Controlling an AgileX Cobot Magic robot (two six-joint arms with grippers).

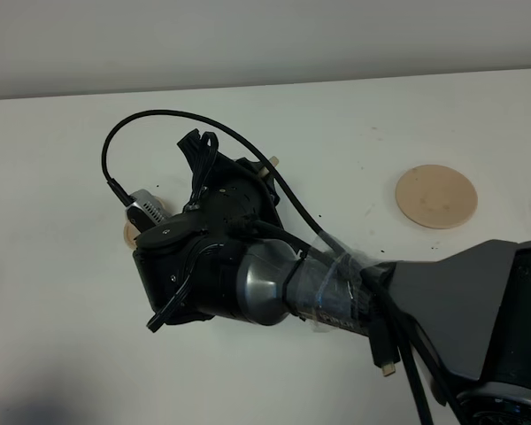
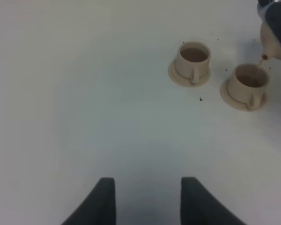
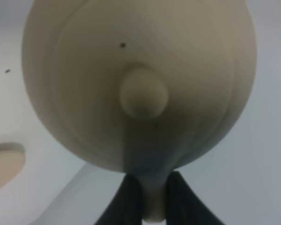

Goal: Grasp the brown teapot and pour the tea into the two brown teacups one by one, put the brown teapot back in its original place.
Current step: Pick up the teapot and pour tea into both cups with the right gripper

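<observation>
Teapot (image 3: 140, 84) tipped in the air, straight handle pinched tight between the closed fingers of right gripper (image 3: 151, 187), spout tip just above the rim of one teacup (image 2: 247, 83). Second teacup (image 2: 193, 58) just beside it, not touching, each on its own small saucer (image 2: 175, 75). Both left of the middle of the surface (image 2: 84, 93), hidden from above under right arm (image 1: 274, 283) stretched across. Wide round saucer (image 1: 435, 197) bare toward the right side, well in from the far edge, clear room all round. Left gripper (image 2: 147, 183) spread open, holding nothing, over bare surface well apart from the cups.
</observation>
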